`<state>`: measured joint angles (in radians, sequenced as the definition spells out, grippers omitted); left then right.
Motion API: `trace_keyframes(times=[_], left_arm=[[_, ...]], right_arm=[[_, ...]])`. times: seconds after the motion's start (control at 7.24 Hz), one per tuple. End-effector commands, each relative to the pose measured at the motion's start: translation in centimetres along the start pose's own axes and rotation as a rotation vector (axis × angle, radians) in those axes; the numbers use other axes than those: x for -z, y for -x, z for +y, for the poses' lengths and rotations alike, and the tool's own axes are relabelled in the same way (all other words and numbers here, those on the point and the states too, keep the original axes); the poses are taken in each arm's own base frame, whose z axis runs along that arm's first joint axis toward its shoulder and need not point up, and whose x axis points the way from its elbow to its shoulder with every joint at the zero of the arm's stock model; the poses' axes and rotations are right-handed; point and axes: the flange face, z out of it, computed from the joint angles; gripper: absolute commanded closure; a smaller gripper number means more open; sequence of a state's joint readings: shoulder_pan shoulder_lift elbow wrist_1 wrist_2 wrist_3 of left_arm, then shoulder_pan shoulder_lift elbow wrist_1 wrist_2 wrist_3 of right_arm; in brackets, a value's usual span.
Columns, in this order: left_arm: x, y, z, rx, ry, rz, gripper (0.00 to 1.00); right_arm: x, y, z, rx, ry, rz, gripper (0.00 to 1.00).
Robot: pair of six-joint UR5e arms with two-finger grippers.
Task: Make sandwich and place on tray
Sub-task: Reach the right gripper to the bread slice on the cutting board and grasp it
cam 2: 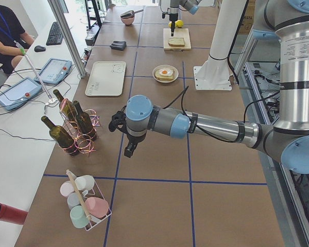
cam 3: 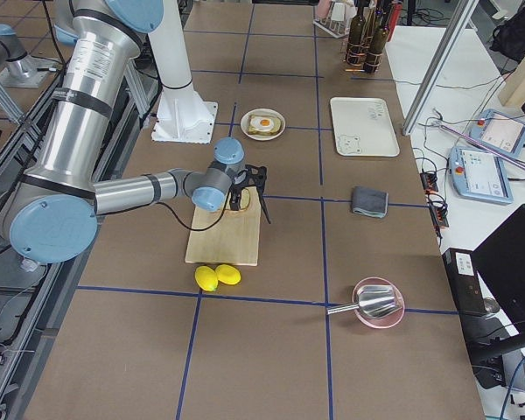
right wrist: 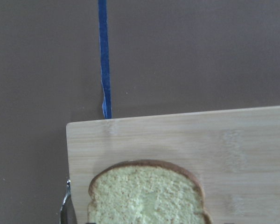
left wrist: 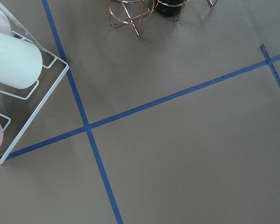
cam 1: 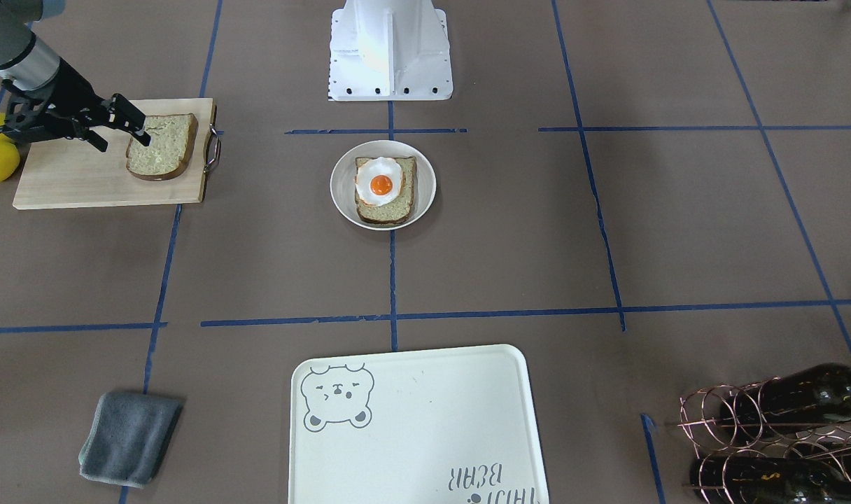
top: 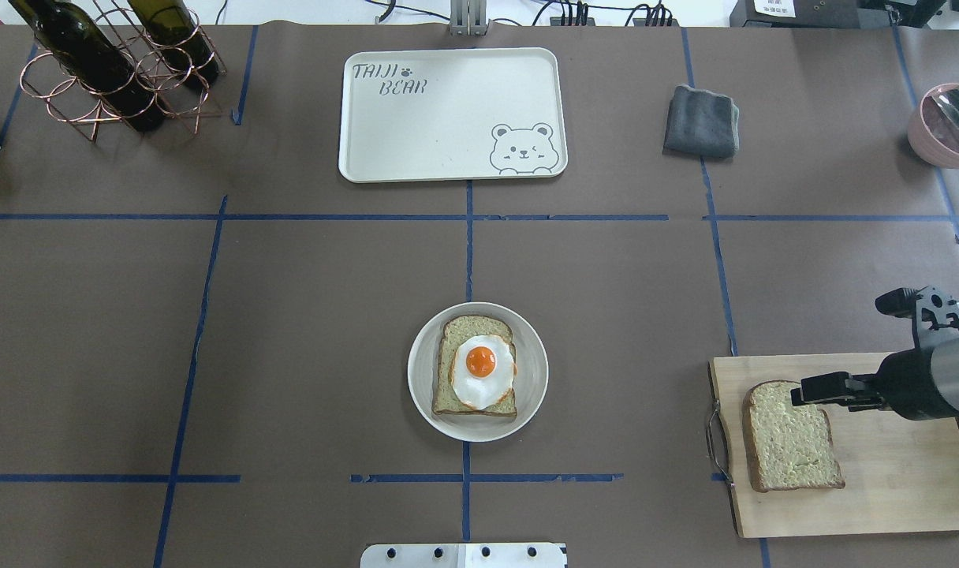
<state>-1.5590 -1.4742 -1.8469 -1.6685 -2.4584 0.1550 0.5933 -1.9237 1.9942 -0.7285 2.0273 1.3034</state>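
Brown tabletop [top: 290,355], blue tape grid [top: 330,217]

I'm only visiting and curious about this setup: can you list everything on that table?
bread slice: 1, tan with brown crust, on wooden cutting board
bread slice with fried egg: 1, white egg with orange yolk, on round white plate, table middle
tray: 1, cream with bear drawing, nothing on it, far middle
cloth: 1, grey, folded, beside the tray
wine bottles: 3, dark green, in copper wire rack
lemons: 2, yellow, beside the board
bowl: 1, pink, holding a metal scoop
cups: several, pastel, in white wire rack
right fingers: black, spread open over the board's slice
left fingers: black, over bare table near the bottles; open or shut unclear
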Motion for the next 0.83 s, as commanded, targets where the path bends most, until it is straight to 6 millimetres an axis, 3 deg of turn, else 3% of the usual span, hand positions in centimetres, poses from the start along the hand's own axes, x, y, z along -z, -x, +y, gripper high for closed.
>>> trace_keyframes(times=[0.0,0.14,0.28,0.69], left_arm=[[0.1,-0.1,-0.1,-0.003,-0.005,0.0,0.0],[0.1,-0.1,-0.2,-0.006,-0.007,0.0,0.0],[0.1,-0.2,-0.2,-0.007,-0.008,0.0,0.0],[0.1,-0.1,-0.1,-0.006,-0.006,-0.002,0.0]], right_arm=[[-2.7,-1.7,1.0,-0.016,-0.002,0.015,0.11],[-2.7,-3.8,1.8,-0.005,0.025,-0.024,0.14],[-2.5,-3.7,2.0,-0.014,0.035,-0.035,0.22],[-2.4,-4.4,2.2,-0.025,0.039,-0.024,0.91]])
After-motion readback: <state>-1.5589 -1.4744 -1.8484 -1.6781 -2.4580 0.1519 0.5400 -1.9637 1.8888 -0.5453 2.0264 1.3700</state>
